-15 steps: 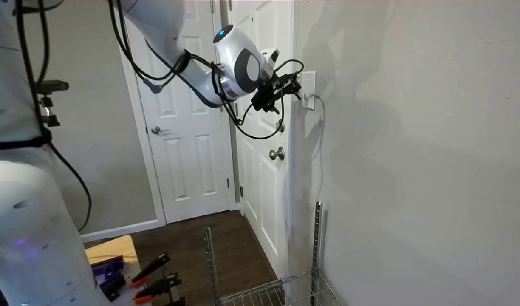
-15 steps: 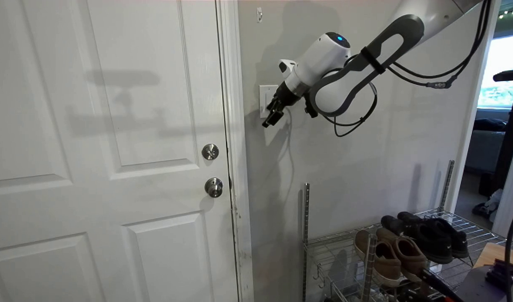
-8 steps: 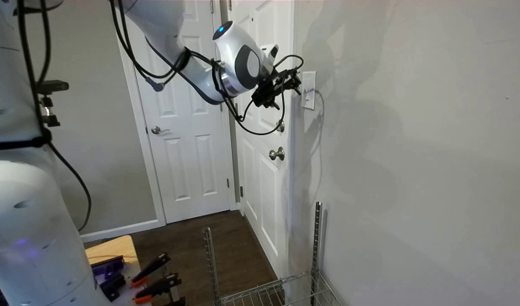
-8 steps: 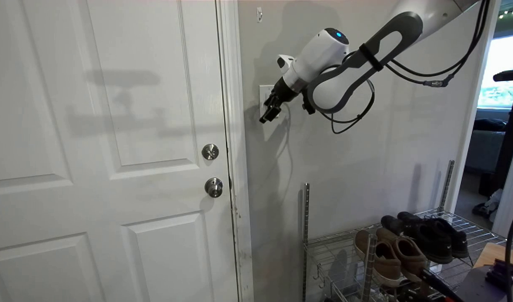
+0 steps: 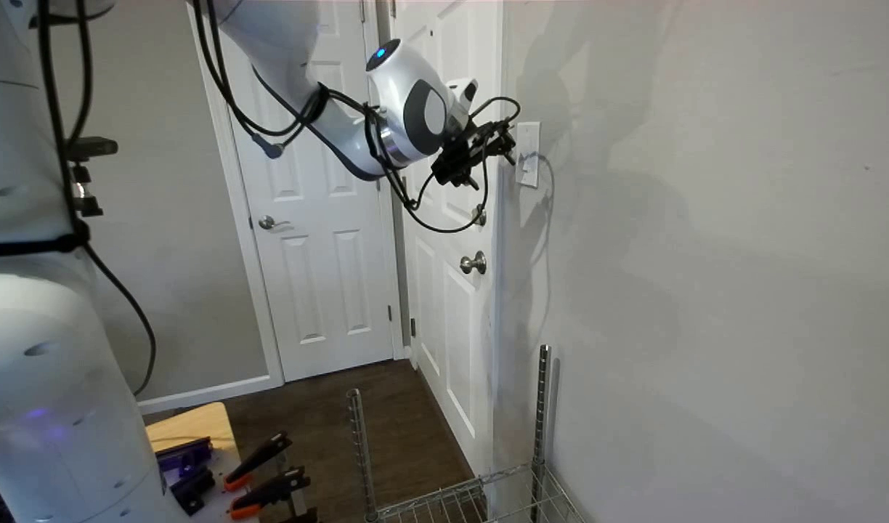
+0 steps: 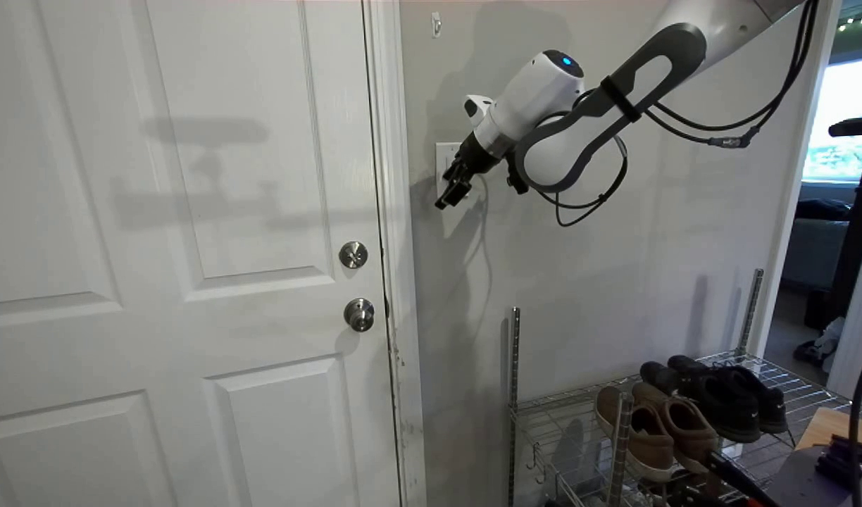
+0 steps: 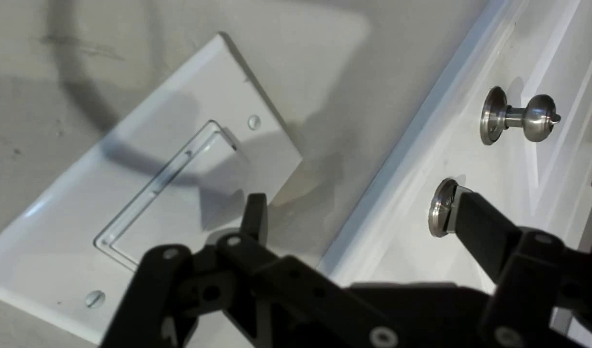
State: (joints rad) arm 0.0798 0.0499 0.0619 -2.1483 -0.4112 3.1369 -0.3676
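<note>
Hovering just beside the wall (image 6: 579, 303), the gripper (image 7: 359, 208) hangs near a white switch plate (image 7: 83, 208) fitted with a wide rocker switch (image 7: 160, 217); whether it makes contact with the plate cannot be told. Its jaws stand spread, a broad gap showing between the tips in the wrist view. Towards the left of that view, one fingertip (image 7: 256, 217) overlaps an edge of the plate, while the opposite one overlaps a deadbolt (image 7: 437, 208) beyond.

The plate lies aslant in the wrist view but upright in both exterior views, just beside the door frame (image 6: 396, 211), and in an exterior view the gripper hides part of it. Two screws (image 7: 254, 122) show on its face, and a curved shadow (image 7: 134, 158) crosses it. A small hook (image 6: 436, 24) is fixed to the wall above the plate.

Below the deadbolt, a round knob (image 6: 359, 315) juts from the white door (image 6: 255, 176). In an exterior view, a second door (image 5: 314, 218) with a lever handle (image 5: 268, 222) stands at an angle to it. Against the wall, a wire shelf (image 6: 544, 422) carries brown shoes (image 6: 651, 451) and black shoes (image 6: 727, 408). Next to the robot arm (image 5: 52, 363), black-and-orange clamps (image 5: 270, 488) are at the edge of a bench (image 5: 194, 425) with a pale wooden corner.
</note>
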